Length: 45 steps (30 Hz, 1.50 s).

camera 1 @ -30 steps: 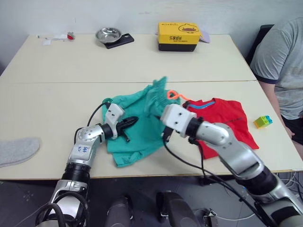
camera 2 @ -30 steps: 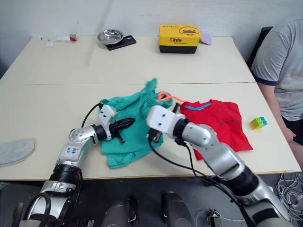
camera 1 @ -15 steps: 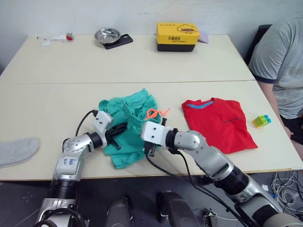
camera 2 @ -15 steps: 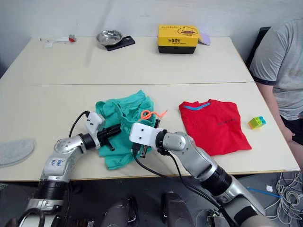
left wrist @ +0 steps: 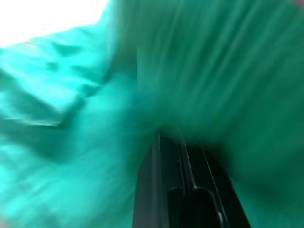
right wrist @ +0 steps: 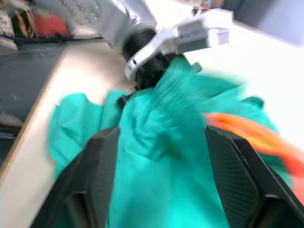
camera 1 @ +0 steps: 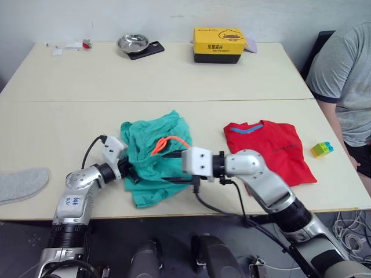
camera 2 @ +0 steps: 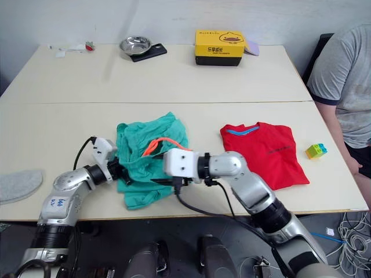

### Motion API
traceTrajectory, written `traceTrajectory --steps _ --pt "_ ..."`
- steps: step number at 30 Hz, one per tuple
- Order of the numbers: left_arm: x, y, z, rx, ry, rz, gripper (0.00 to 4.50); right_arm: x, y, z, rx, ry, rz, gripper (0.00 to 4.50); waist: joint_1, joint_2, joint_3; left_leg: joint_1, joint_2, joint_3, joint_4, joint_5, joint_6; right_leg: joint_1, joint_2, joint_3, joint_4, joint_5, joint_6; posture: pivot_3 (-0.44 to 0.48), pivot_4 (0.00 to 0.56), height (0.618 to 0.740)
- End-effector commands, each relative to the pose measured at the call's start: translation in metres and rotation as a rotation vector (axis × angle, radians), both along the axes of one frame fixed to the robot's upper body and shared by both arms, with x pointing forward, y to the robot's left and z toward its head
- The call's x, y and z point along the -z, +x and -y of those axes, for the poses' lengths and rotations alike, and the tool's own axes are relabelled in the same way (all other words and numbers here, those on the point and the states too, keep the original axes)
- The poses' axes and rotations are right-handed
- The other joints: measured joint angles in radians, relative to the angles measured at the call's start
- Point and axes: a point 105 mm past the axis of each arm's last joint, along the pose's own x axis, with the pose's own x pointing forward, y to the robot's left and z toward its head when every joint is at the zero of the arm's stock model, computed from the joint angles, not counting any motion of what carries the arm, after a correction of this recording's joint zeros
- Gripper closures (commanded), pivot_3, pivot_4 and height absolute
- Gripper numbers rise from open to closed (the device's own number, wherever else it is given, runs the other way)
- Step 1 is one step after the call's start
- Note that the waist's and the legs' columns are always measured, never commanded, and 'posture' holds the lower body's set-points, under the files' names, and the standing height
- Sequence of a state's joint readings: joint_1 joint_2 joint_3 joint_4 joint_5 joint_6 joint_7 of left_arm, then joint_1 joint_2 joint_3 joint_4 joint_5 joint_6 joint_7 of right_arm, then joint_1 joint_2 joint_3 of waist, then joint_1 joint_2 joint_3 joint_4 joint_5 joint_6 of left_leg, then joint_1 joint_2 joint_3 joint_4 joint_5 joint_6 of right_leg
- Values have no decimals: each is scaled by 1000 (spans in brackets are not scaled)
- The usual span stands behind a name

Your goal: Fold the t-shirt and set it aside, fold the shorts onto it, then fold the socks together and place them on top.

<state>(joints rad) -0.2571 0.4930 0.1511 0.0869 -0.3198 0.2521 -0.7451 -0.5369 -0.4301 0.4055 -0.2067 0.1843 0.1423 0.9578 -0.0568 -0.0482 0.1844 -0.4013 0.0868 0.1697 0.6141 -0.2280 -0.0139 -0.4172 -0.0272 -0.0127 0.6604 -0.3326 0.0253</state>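
Teal-green shorts covered nearly the whole frame, motion-blurred. Fabric showed streaked folds across the upper right and rumpled creases at the left edge. A bright white patch sat in the upper left corner, above the cloth edge. The left gripper rose from bottom center as two black fingers, pressed close together with only a thin line between them. Their tips were buried in a dark fold of the shorts near frame center, cloth bunched around them. Whether fabric was actually pinched between the tips couldn't be made out.
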Motion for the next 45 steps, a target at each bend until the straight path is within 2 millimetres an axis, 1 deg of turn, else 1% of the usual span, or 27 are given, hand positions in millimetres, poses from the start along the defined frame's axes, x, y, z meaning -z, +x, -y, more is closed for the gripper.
traceTrajectory --steps 1,3,6,8,9,11,12,13,15,17,20,21,22,23,25,28,31,33,35,37,41,43,45 --pt "-28 -7 -16 -8 -51 81 4500 -10 -17 17 -95 77 1 1610 1 0 0 0 0 0 0 0 0 0 0 0 0 0 0 0 150 740" --pt "-39 -10 -26 -20 -82 112 4500 -5 -20 30 -73 97 -75 1610 1 0 0 0 0 0 0 0 0 0 0 0 0 0 0 0 150 740" --pt "-61 -20 -36 17 -115 183 4500 -3 -16 47 39 164 -174 1610 0 0 0 0 0 0 0 0 0 0 -1 0 0 0 0 0 150 740" --pt "-75 -28 -36 75 -135 215 4500 -2 -15 56 101 204 -221 1610 0 0 0 0 0 -1 0 0 0 1 -1 0 0 0 0 0 150 740" --pt "-81 -32 -31 125 -126 222 4500 -1 -14 60 139 221 -242 1772 1 0 0 0 0 -1 0 0 0 0 -1 0 0 0 -1 0 150 740" --pt "-90 -39 -12 248 -106 215 4500 3 -10 67 200 235 -265 2205 1 0 0 0 0 -3 0 -1 -1 1 -1 -2 0 0 -2 0 150 740" --pt "-94 -42 -4 295 -104 209 4500 5 -8 69 228 232 -266 2539 1 0 0 0 0 -3 0 -1 -2 1 -1 -2 0 0 -2 0 150 740" --pt "-96 -46 13 379 -92 194 4500 9 -2 71 265 223 -255 2837 1 0 0 0 0 -3 0 -2 -3 2 -1 -2 0 0 -3 0 150 740" --pt "-99 -50 39 500 -81 169 4500 15 10 70 332 201 -227 3630 4 0 0 0 -1 -4 0 -3 -4 2 -2 -3 -1 0 -3 0 150 740" --pt "-96 -50 57 562 -61 153 4500 19 18 65 366 186 -216 4436 3 0 0 0 -2 -4 0 -2 -4 3 -2 -3 -1 0 -3 0 150 740" --pt "-82 -42 84 605 -30 128 4500 29 24 54 386 140 -198 4480 -1 0 0 1 -2 -4 0 1 -1 3 -1 -3 -1 0 -3 0 150 740" --pt "-70 -36 92 604 23 114 4500 33 26 49 391 129 -195 4480 -2 0 0 1 -2 -4 0 1 -2 3 -1 -3 -1 0 -3 0 150 740" --pt "-62 -33 97 603 65 107 4500 34 27 45 395 124 -193 4480 -1 0 0 1 -1 -4 0 1 -3 3 0 -3 -1 -1 -3 0 150 740" --pt "-55 -25 99 568 93 93 4500 36 29 40 397 112 -176 4480 -2 0 0 1 -1 -4 0 1 -4 3 1 -3 -1 -1 -3 0 150 740" --pt "-47 -12 95 493 131 77 4500 39 32 35 400 99 -160 4480 -3 1 0 0 0 -3 0 2 -6 1 2 -2 0 -1 -3 0 150 740" --pt "-36 6 76 363 221 82 4500 38 40 28 427 107 -149 4480 -4 1 0 0 0 -3 0 3 -7 0 2 -2 1 -1 -3 0 150 740" --pt "-35 17 61 254 217 97 4500 41 45 24 440 99 -143 4480 0 1 0 0 0 -4 0 3 -7 1 1 -2 2 -1 -3 0 150 740" --pt "-36 24 45 157 188 105 4500 45 46 24 445 86 -151 4480 2 1 0 -1 0 -4 0 3 -6 0 1 -2 1 -1 -3 0 150 740" --pt "-33 25 34 109 170 97 4500 48 45 24 441 76 -168 4480 1 1 0 -1 0 -3 0 3 -6 0 1 -2 1 -1 -3 0 150 740" --pt "-23 23 26 72 164 76 4500 53 43 25 431 56 -176 4480 1 1 0 -1 0 -3 0 3 -6 0 1 -2 1 -1 -3 0 150 740" --pt "-7 20 9 -34 86 33 4500 59 40 26 412 31 -195 4480 0 1 0 -1 0 -3 0 3 -6 0 1 -2 1 -1 -3 0 150 740" --pt "-1 17 4 -54 76 16 4500 57 39 26 395 39 -191 4480 0 1 0 0 0 -3 0 3 -6 0 1 -3 2 -1 -3 0 150 740" --pt "4 15 0 -70 66 0 4500 46 38 23 358 77 -175 4480 -1 1 0 1 0 -3 0 3 -6 1 1 -3 2 -1 -3 0 150 740"
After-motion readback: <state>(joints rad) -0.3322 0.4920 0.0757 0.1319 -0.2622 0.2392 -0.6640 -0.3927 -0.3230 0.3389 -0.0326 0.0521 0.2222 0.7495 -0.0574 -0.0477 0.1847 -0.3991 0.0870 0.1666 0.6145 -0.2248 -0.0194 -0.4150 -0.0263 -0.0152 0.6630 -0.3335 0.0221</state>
